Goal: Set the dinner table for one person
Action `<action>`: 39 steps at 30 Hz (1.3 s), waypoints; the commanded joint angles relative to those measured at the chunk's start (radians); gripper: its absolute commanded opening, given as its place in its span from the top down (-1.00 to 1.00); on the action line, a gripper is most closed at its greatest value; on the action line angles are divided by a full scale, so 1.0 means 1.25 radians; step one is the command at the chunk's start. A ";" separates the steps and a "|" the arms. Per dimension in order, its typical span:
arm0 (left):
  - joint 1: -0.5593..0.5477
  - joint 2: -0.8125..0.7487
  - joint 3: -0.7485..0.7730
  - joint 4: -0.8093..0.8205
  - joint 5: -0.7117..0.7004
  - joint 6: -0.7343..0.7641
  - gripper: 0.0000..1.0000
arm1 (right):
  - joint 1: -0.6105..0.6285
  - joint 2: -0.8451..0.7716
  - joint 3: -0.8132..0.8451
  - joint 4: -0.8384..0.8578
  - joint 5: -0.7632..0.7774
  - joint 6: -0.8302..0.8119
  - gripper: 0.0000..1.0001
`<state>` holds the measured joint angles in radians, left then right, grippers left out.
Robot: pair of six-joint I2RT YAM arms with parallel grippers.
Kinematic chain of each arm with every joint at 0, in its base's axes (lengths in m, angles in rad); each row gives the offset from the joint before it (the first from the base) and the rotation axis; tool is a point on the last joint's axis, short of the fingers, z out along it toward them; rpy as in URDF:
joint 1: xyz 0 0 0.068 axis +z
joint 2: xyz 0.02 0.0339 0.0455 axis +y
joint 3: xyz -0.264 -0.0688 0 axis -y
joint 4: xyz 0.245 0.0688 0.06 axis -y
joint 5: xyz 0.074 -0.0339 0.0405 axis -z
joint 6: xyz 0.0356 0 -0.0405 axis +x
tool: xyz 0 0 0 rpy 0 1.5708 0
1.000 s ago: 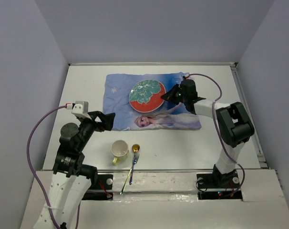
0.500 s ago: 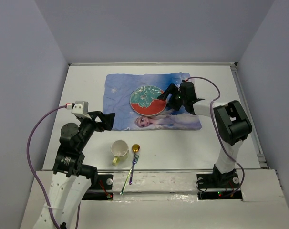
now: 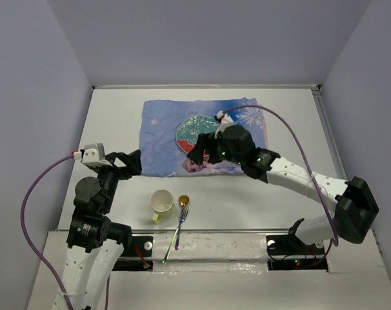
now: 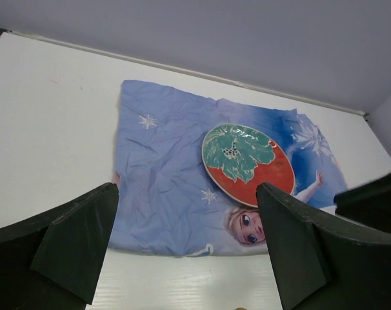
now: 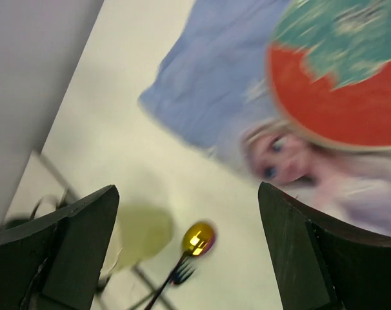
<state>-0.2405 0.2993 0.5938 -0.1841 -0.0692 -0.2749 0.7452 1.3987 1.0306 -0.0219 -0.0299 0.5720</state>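
The red and green plate (image 3: 191,130) lies on the blue princess mat (image 3: 162,132), which is spread on the white dinner table (image 3: 286,110). My right gripper (image 3: 200,155) hovers open and empty over the mat's near edge, just in front of the plate. Its wrist view, blurred, shows the plate (image 5: 342,77), a yellow cup (image 5: 139,236), a gold spoon (image 5: 199,237) and a fork (image 5: 182,274) below the open gripper (image 5: 188,206). My left gripper (image 3: 128,163) is open and empty at the mat's near left corner; from its gripper (image 4: 186,213) I see the plate (image 4: 247,163).
The yellow cup (image 3: 162,202), gold spoon (image 3: 183,201) and iridescent fork (image 3: 180,225) lie together near the table's front edge between the arm bases. Grey walls close in the back and both sides. The right arm's forearm crosses above the mat's right part.
My right gripper opened and let go of the plate, which now rests on the mat. The right arm then swung left and nearer, over the mat's front edge. The left arm drew back slightly.
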 commanded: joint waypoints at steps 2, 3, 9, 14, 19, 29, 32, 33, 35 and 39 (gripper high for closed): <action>-0.001 -0.015 0.023 0.016 -0.031 0.001 -0.98 | 0.227 0.000 0.036 -0.156 0.140 -0.040 -0.86; -0.001 -0.014 0.023 0.016 -0.028 0.000 -0.98 | 0.250 0.020 0.047 -0.170 0.179 -0.028 -0.79; -0.001 -0.052 0.022 0.010 -0.064 -0.007 -0.98 | 0.388 0.134 0.149 -0.235 0.244 -0.020 -0.70; -0.001 -0.053 0.022 0.010 -0.064 -0.008 -0.98 | 0.415 0.220 0.208 -0.240 0.249 -0.023 -0.60; -0.001 -0.059 0.022 0.011 -0.060 -0.010 -0.98 | 0.415 0.271 0.259 -0.250 0.271 -0.024 -0.37; -0.001 -0.064 0.021 0.016 -0.054 -0.012 -0.98 | 0.415 0.417 0.387 -0.282 0.307 -0.011 0.63; -0.001 -0.074 0.022 0.013 -0.064 -0.012 -0.98 | 0.415 0.427 0.430 -0.281 0.343 0.007 1.00; -0.001 -0.074 0.022 0.013 -0.066 -0.012 -0.98 | 0.415 0.425 0.443 -0.281 0.375 0.004 1.00; -0.001 -0.071 0.022 0.012 -0.067 -0.013 -0.98 | 0.415 0.413 0.469 -0.279 0.405 -0.010 1.00; -0.001 -0.065 0.024 0.001 -0.102 -0.019 -0.98 | 0.369 0.375 0.514 -0.279 0.426 -0.058 1.00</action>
<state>-0.2405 0.2195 0.5938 -0.2050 -0.1455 -0.2909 1.2568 1.9530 1.5597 -0.4358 0.4133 0.5335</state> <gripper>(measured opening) 0.989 0.122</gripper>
